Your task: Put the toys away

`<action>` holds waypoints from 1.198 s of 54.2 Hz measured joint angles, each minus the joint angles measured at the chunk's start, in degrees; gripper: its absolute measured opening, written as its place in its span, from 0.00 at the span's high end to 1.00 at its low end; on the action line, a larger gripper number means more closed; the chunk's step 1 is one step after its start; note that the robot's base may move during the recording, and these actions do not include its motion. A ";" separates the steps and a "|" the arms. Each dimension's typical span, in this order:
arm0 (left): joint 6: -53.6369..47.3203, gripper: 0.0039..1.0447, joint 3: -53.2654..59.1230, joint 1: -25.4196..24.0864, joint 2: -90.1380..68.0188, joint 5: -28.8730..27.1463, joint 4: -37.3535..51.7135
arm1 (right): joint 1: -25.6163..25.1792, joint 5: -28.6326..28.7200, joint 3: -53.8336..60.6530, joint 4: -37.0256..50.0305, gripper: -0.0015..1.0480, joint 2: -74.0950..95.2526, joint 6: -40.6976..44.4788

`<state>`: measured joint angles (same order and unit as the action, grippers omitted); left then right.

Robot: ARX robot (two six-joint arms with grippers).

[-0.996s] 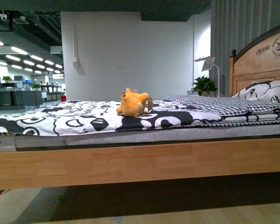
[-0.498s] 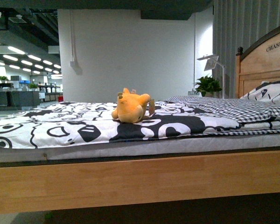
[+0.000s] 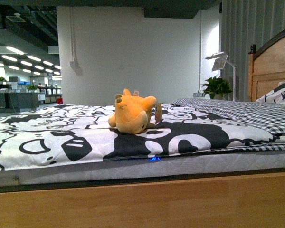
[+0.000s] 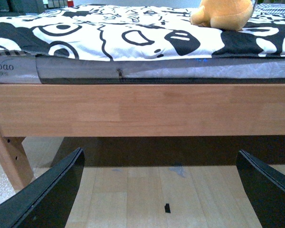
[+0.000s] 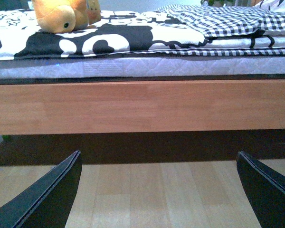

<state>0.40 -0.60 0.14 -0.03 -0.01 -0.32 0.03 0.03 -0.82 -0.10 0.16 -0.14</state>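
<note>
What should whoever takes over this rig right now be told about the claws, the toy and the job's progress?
Left claw: open, empty, low in front of the wooden bed frame.
Right claw: open, empty, equally low before the frame.
Orange plush toy: lying on the black-and-white cover, near the robot's side, untouched.
Done: nothing grasped yet.
Left: probably raise a claw above the frame, grasp the toy and put it away. No container shows in these views.

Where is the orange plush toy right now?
The orange plush toy lies just left of centre in the front view, on the black-and-white bedspread, with the checked blanket to its right.
</note>
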 joint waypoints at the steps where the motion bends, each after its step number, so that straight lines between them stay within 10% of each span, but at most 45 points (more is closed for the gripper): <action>1: 0.00 0.06 0.00 0.00 0.02 0.00 0.00 | 0.00 0.00 0.00 0.00 0.06 0.00 -0.02; 65: 0.00 0.06 0.00 0.00 -0.07 0.00 0.00 | 0.00 0.00 0.00 0.00 0.06 0.07 -0.02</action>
<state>0.40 -0.60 0.14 -0.10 -0.01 -0.32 0.03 0.03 -0.82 -0.10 0.23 -0.16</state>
